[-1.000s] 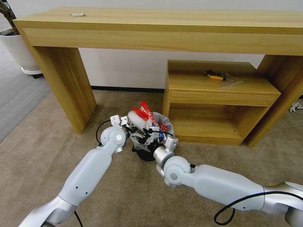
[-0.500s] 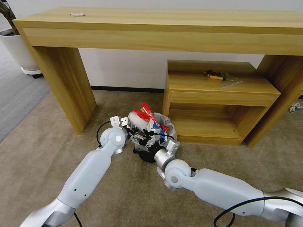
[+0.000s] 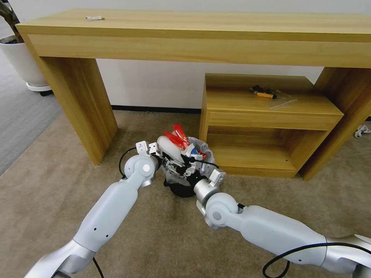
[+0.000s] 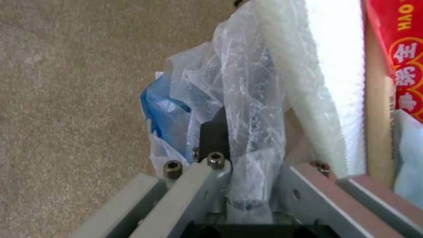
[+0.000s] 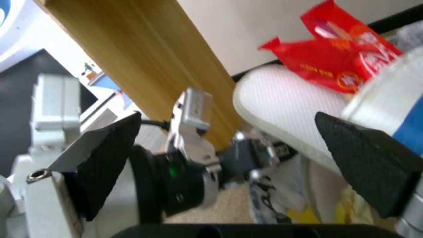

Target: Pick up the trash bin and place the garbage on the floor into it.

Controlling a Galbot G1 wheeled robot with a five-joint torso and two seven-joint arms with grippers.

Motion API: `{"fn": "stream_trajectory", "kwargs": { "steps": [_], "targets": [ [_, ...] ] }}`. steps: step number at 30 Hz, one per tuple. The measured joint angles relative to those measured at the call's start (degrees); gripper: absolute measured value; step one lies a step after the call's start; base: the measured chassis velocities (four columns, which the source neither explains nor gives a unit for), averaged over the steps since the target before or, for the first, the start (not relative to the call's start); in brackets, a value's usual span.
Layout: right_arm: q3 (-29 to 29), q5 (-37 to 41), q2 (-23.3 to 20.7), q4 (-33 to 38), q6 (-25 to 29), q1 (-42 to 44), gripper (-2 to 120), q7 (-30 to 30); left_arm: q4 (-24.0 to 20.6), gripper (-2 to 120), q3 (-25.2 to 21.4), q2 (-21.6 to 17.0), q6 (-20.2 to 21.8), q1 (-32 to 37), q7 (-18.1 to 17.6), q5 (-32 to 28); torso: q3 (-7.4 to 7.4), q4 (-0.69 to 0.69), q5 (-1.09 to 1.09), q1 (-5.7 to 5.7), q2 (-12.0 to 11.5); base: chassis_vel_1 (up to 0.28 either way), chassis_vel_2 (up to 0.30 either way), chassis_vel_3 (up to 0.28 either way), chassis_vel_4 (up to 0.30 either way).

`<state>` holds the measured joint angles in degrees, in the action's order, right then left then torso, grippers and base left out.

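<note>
My head camera looks down and forward at the bin [image 3: 185, 181], dead ahead at 12 o'clock. Both my wrist cameras sit close against it, sharing its white slipper [image 4: 326, 82] with the head view.

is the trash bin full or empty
Full: the trash bin is heaped above its rim with a white slipper and red wrappers.

Left gripper [image 4: 229, 138] jaws seemingly pinch the trash bin [image 4: 247, 109] liner beside a white slipper [image 4: 326, 82].

bin mouth: blocked by heaped garbage [image 3: 176, 143] | right: low shelf [image 3: 266, 127] close | front, left: open floor [image 3: 58, 185]
</note>
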<state>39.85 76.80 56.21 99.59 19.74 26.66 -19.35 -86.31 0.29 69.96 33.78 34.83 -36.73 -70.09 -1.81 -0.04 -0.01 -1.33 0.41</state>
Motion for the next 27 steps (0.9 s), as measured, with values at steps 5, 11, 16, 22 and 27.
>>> {"fn": "stream_trajectory", "kwargs": {
  "steps": [5, 11, 16, 22, 27],
  "targets": [
    [-0.55, 0.33, 0.30, 0.00, 0.41, -0.25, 100, 0.56, 0.12, 0, 0.20, 0.37, 0.05, 0.13, 0.00, 0.38, 0.00, 0.00, 0.01, 0.00, 0.00, 0.000, 0.000, 0.000, 0.000],
    [-1.60, 0.54, 0.41, 0.21, 0.62, -0.98, 100, 0.71, 0.09, 0, 0.23, 0.47, 0.10, 0.36, -0.04, 0.39, 0.00, 0.00, 0.00, 0.00, 0.00, 0.000, 0.000, 0.000, 0.000],
    [-3.08, 0.55, 0.24, 0.62, 0.70, -1.08, 100, 0.59, -0.02, 0, 0.15, 0.11, 0.11, 0.61, -0.04, 0.47, 0.00, 0.01, 0.00, 0.00, 0.00, 0.000, 0.000, 0.000, 0.000],
    [-5.66, -0.05, -0.15, 1.68, 0.50, -2.10, 100, -0.89, -0.06, 0, 0.09, 0.09, 0.11, 0.66, 0.00, 0.67, 0.00, 0.01, 0.00, 0.00, 0.00, 0.000, 0.000, 0.000, 0.000],
    [-6.68, -1.60, -1.36, 2.09, -0.05, -2.01, 100, -1.96, -0.07, 0, 0.02, -0.24, 0.10, 0.60, 0.23, 0.99, 0.00, 0.00, 0.00, 0.00, 0.00, 0.000, 0.000, 0.000, 0.000]
  ]
}}
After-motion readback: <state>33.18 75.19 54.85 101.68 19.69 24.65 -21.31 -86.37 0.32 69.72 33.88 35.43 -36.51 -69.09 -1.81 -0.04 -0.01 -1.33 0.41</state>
